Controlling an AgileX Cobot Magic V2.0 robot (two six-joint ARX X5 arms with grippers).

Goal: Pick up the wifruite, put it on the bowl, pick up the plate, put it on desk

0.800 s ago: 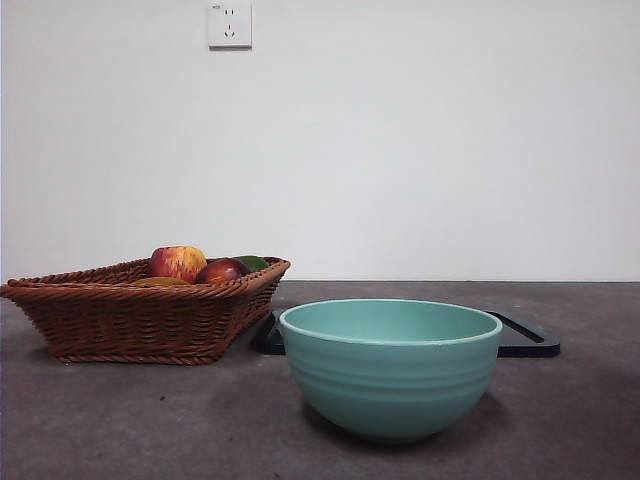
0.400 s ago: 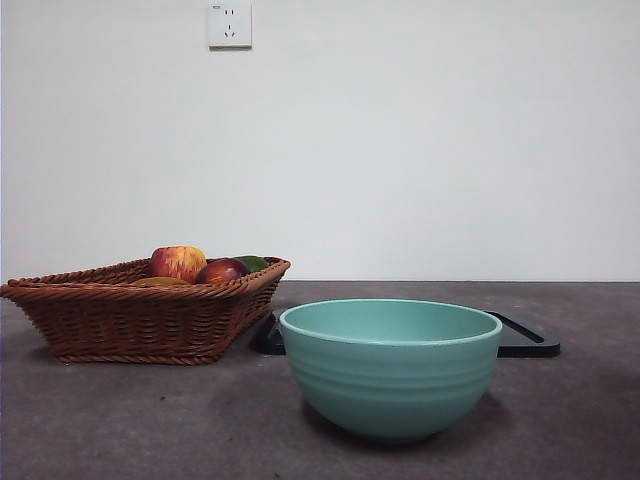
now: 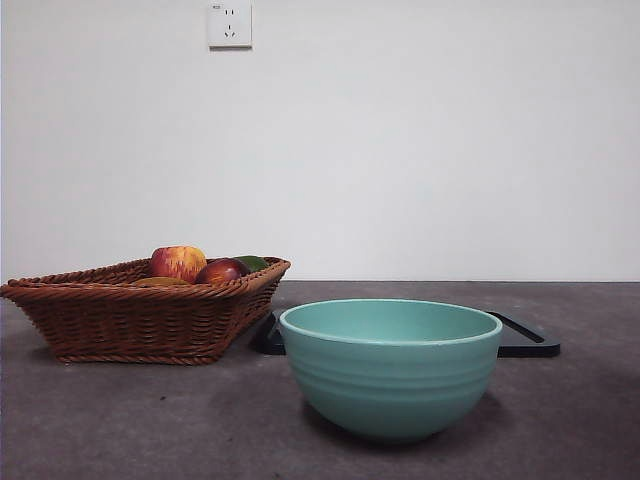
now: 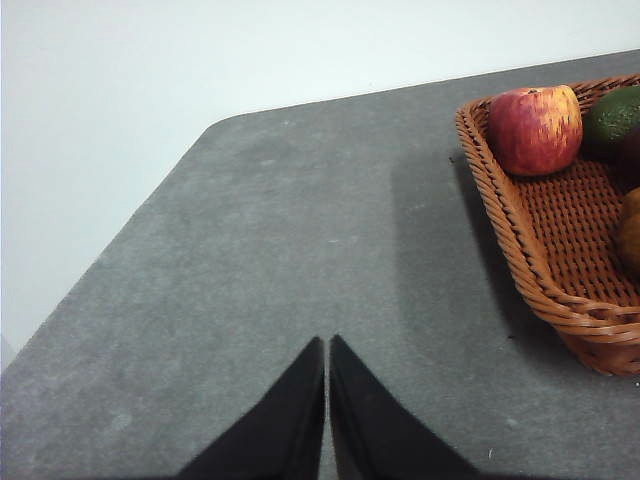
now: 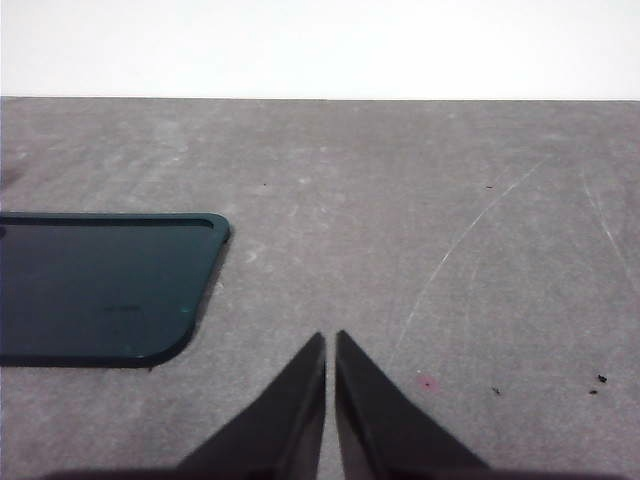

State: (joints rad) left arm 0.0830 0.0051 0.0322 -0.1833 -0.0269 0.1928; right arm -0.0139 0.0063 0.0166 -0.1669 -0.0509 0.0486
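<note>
Bowl (image 3: 391, 368), teal-green with faint ridges, near and slightly right of centre in the front view, upright on the dark grey surface (image 3: 120, 420), nothing visible inside from this low angle. Behind the bowl, flat black plate (image 3: 525, 338) lying on the surface, one rounded corner (image 5: 100, 288) also in the right wrist view. Left of the bowl and a little farther back, brown wicker basket (image 3: 140, 310), apart from the bowl, just beside the plate's left end. In the basket: red-and-yellow apple (image 3: 178, 262), dark red fruit (image 3: 221, 271) to its right, green fruit (image 3: 253, 263) behind that, and a low dull brown shape at the near rim, likely the wifruite (image 3: 160, 282), mostly hidden by the weave; in the left wrist view only a brown edge (image 4: 630, 232) at the frame border. Left hand (image 4: 327, 345) clenched, tips together, empty, hovering above bare surface near the basket's outer side, touching nothing. Right hand (image 5: 331, 340) likewise clenched and empty, above bare surface just beside the plate's corner, no contact with it. Neither hand visible in the front view. White wall behind, socket (image 3: 229, 24) high on the left.
</note>
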